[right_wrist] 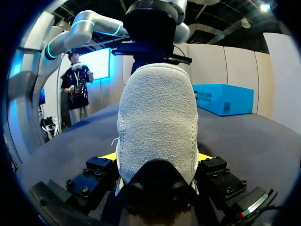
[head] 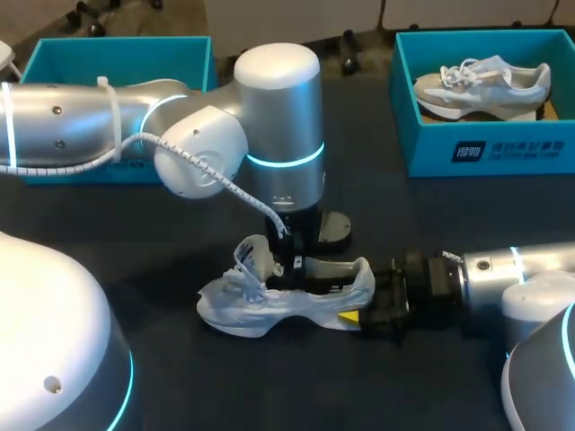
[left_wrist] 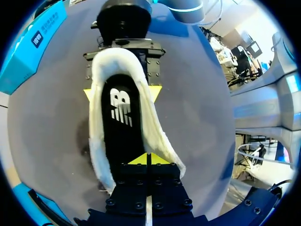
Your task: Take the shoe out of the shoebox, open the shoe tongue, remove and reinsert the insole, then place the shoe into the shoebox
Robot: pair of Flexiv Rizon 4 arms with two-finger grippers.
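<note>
Holds the pale shoe point(head: 287, 301) on its sole mid-table point(head: 431, 215), right gripper point(head: 359, 316) clamped on the heel from both sides. Dips the left gripper point(left_wrist: 148, 159) into the opening, fingers pressed together, tips on the black insole point(left_wrist: 122, 117); possibly pinching it, hard to tell. Shows a second shoe point(head: 481, 85) lying in the right shoebox point(head: 485, 148), well apart

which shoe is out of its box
The shoe lying on the table in the middle, its heel between the right gripper's fingers. The other shoe sits inside the blue box at the far right.
</note>
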